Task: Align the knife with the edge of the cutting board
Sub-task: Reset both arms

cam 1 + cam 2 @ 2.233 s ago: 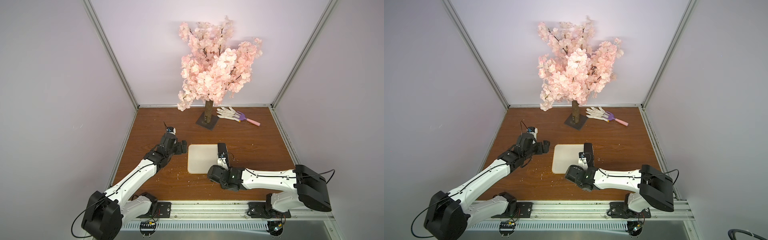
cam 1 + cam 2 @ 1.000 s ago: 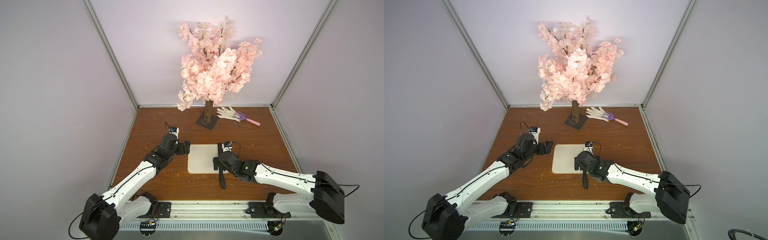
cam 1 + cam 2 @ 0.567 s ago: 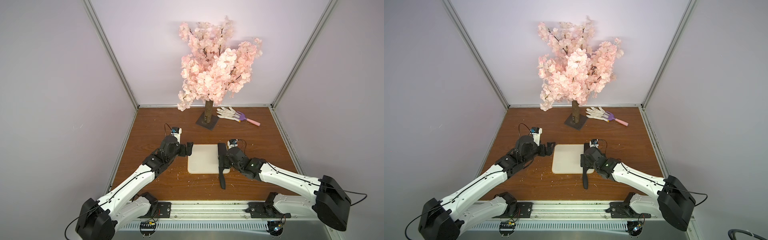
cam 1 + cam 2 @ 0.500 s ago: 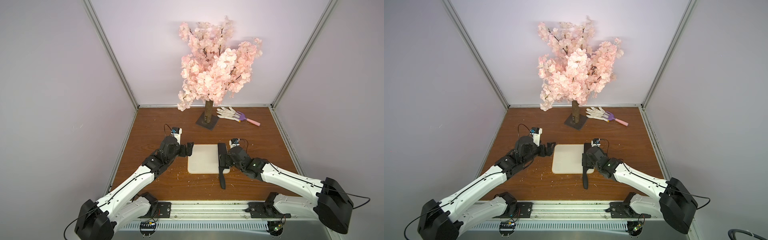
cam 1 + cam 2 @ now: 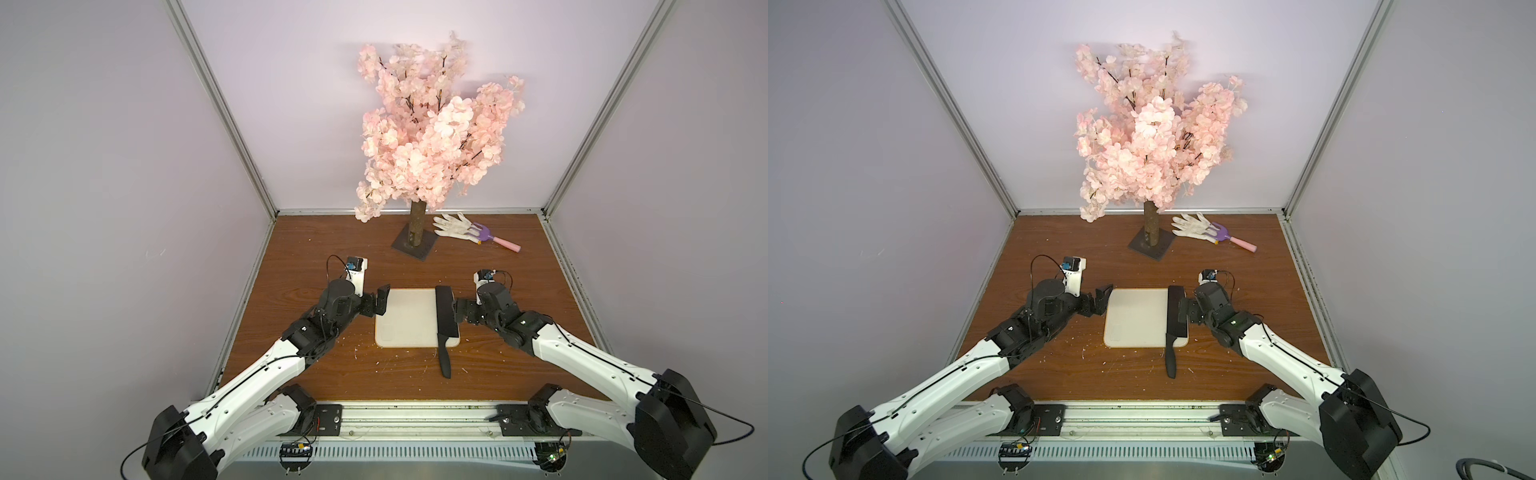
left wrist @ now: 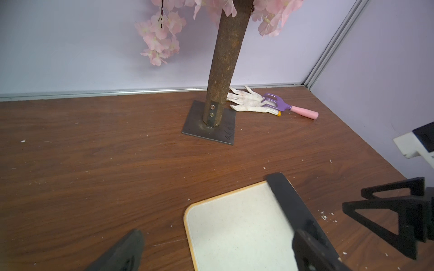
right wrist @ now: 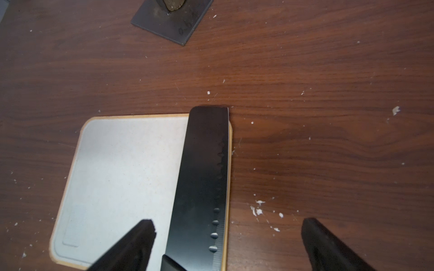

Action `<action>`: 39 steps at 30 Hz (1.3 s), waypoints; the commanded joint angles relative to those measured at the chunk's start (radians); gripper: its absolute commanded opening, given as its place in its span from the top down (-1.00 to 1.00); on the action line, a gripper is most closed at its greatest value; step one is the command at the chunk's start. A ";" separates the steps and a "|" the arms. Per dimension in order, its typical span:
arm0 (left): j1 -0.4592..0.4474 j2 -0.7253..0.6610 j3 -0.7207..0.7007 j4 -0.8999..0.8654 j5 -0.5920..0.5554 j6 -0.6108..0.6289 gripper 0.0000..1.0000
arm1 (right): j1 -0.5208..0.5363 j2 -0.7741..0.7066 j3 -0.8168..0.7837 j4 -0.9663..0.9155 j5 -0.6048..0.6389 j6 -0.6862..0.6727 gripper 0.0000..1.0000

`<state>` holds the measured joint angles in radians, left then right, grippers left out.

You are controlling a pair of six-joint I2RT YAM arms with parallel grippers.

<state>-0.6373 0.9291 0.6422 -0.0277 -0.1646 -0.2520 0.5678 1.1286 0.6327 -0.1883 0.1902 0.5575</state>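
Your right gripper sits spread wide and empty just beside the knife; the blade lies flat along the nearest edge of the cutting board, so alignment looks done; your left gripper, also spread and empty, flanks the far edge, hovering clear of it.

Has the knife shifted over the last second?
No. The knife lies along the right edge of the cutting board, handle overhanging the near edge, just as a second ago.

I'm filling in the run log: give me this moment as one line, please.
knife: flat on cutting board, along its right edge, handle overhanging | right gripper: open, beside knife | left gripper: open, at opposite edge
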 commanded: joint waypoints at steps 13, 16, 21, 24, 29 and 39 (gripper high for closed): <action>-0.012 -0.010 0.034 0.082 -0.393 0.099 -1.00 | -0.241 -0.082 0.033 -0.002 -0.044 -0.143 -0.99; -0.011 -0.005 0.039 0.110 -0.437 0.105 -0.99 | -0.294 -0.088 0.054 -0.004 -0.032 -0.152 -0.98; 0.022 0.023 0.065 0.108 -0.438 0.103 -0.99 | -0.341 -0.085 0.077 0.011 0.002 -0.165 -0.99; 0.091 0.024 0.068 0.110 -0.385 0.066 -0.99 | -0.360 -0.100 0.076 0.041 0.044 -0.169 -0.99; 0.182 0.025 0.064 0.137 -0.356 0.054 -0.99 | -0.410 -0.139 0.051 0.125 0.077 -0.184 -0.98; 0.352 0.066 -0.018 0.265 -0.335 0.023 -0.99 | -0.532 -0.143 -0.005 0.280 0.065 -0.229 -0.99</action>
<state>-0.3244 0.9852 0.6628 0.1581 -0.5098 -0.2123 0.0563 0.9897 0.6449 0.0086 0.2432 0.3603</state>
